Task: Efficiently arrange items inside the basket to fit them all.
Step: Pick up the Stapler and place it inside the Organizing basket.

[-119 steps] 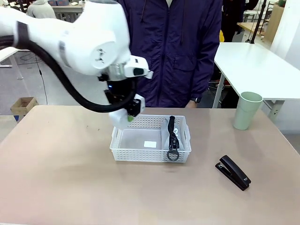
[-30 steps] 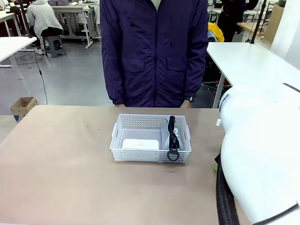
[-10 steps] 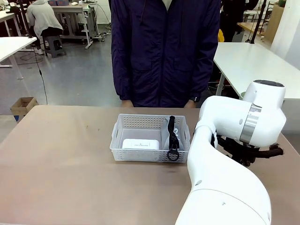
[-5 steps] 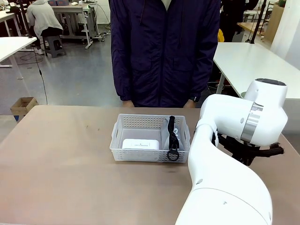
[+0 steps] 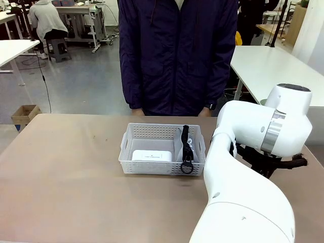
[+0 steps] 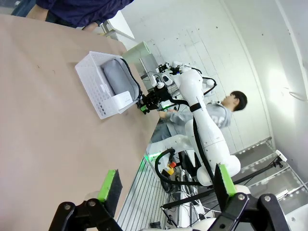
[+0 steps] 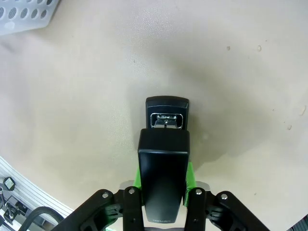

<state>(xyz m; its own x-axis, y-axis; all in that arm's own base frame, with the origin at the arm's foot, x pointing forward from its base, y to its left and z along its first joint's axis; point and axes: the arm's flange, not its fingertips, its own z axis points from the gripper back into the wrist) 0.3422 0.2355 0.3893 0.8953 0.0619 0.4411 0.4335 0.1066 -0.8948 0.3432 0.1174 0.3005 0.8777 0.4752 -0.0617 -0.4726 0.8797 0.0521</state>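
Table lies open at the basket's 9 o'clock; right arm blocks its 3 to 5. Inside, box and pouch leave floor free at 11.

In the front view, the basket sits on the table at centre frame, with the person behind the table's far edge. Inside the basket, the box lies in the left part. The pouch stands along the right wall, and its strap hangs over the near rim. The right arm is to the right of the basket.

In the right wrist view, the stapler sits at lower centre between the fingers of the right gripper, with the table behind it — a basket corner lies at upper left.
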